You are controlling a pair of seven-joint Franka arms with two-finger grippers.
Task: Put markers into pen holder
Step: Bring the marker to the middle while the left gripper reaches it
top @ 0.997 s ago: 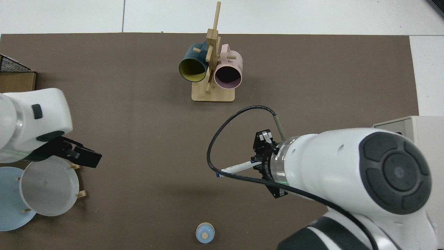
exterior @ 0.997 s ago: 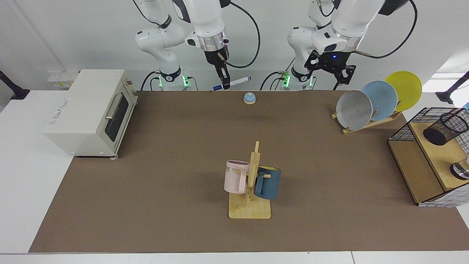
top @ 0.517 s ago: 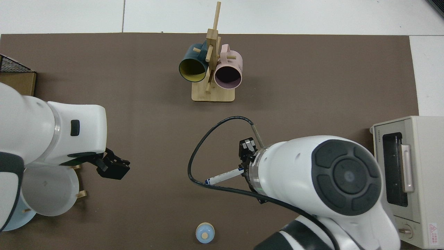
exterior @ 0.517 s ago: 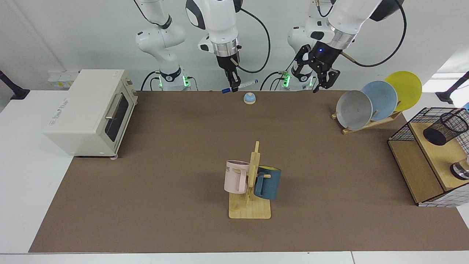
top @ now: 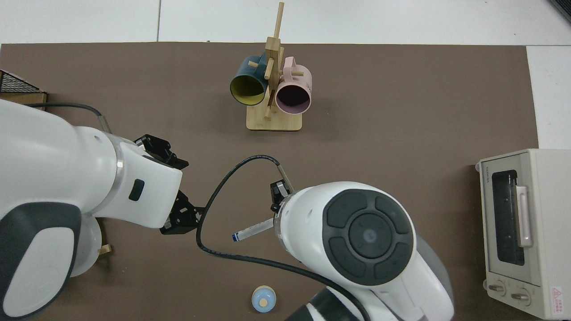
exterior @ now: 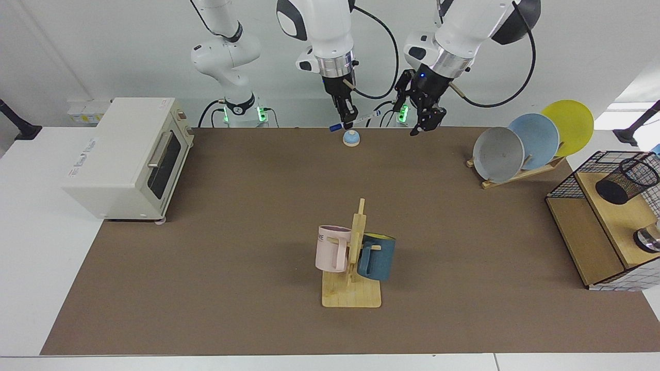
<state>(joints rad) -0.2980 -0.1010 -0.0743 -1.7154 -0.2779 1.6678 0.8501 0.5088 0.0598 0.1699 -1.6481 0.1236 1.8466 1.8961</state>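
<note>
Marker (exterior: 356, 121), white-barrelled with a dark blue cap, hangs nearly level in the right gripper (exterior: 348, 121), whose fingers are pinched on the barrel near its middle; the capped end juts to one side of the fingers and the plain end to the other. In the top view the plain end (top: 241, 234) shows beyond the arm's wrist. Left gripper (exterior: 424, 122) hovers just beside the plain end, apart from it, with its fingers spread and holding nothing. Pen holder (exterior: 626, 180), a black mesh cup tilted on the wooden stand (exterior: 593, 242), lies well beyond the left gripper, on the side away from the marker.

The step in hand appears to be a hand-over. To do it well, the left gripper should close on the free plain end, clear of the right fingers, with the pinch square across the barrel. The right gripper should let go only after that pinch is firm. A slim round barrel may roll or swing if taken off-centre.
</note>
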